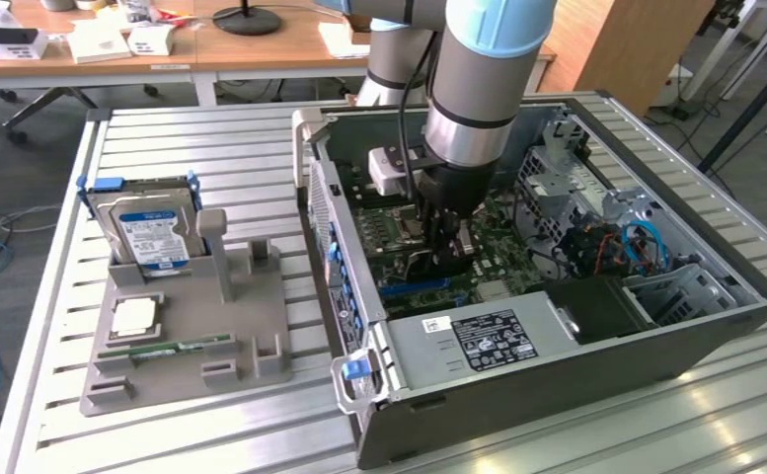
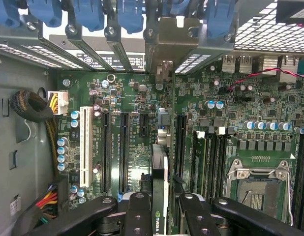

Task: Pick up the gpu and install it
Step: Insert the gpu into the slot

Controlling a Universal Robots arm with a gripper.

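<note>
Inside the open computer case (image 1: 699, 326), my gripper (image 1: 442, 242) reaches down over the green motherboard (image 1: 508, 247). In the wrist view the gpu (image 2: 159, 162) stands edge-on between the black fingers (image 2: 138, 211), a thin dark card with a small logo near the pads. The gripper (image 2: 162, 209) is shut on it. The card's far end carries a silver metal bracket (image 2: 164, 54) that sits among the blue-clipped rear slot covers. The card hangs over the motherboard (image 2: 142, 93) between two long black expansion slots (image 2: 123, 152); whether its lower edge touches a slot is hidden.
A grey fixture (image 1: 186, 336) on the slatted table holds a silver hard drive (image 1: 153, 232), a processor chip (image 1: 135, 316) and a green memory stick (image 1: 166, 349). Within the case are the power supply (image 1: 489, 336), drive cages (image 1: 580, 188), a processor socket (image 2: 258, 184) and bundled cables (image 2: 31, 108).
</note>
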